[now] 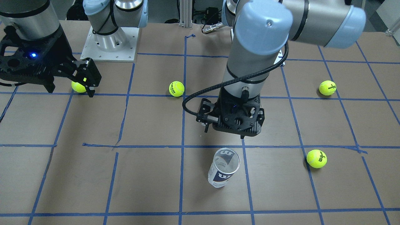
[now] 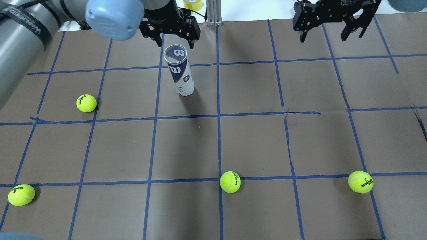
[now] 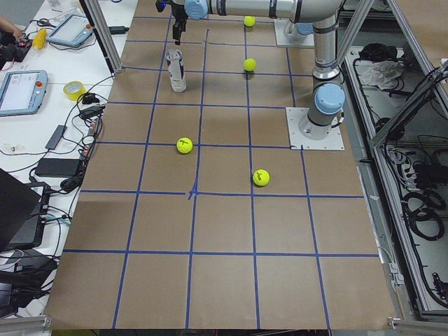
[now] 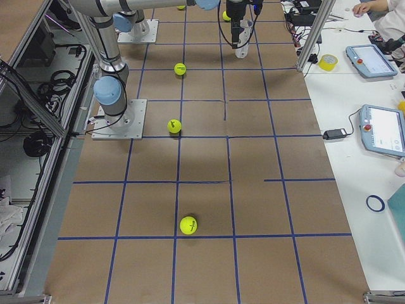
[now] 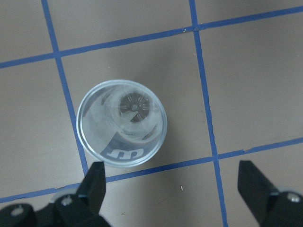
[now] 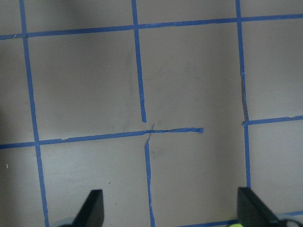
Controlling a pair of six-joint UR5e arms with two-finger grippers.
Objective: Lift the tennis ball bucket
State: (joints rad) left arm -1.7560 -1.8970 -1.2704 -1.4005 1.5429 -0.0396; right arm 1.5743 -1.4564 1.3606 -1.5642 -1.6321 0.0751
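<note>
The tennis ball bucket (image 2: 180, 71) is a slim clear tube with a white-and-navy label. It stands upright and open-topped on the brown table; it also shows in the front view (image 1: 223, 168) and in the left wrist view (image 5: 122, 124). My left gripper (image 2: 174, 41) hangs open above it without touching it, fingers pointing down (image 1: 223, 132). In the left wrist view the tube's mouth lies just ahead of the open left gripper (image 5: 175, 189), a little left of centre. My right gripper (image 2: 325, 36) is open and empty, far from the tube, over bare table (image 6: 173, 213).
Several yellow tennis balls lie loose on the table: one at the left (image 2: 86, 103), one at the near left (image 2: 21, 194), one near the middle (image 2: 230, 182), one at the right (image 2: 360, 182). Blue tape lines form a grid on the table (image 2: 253, 140).
</note>
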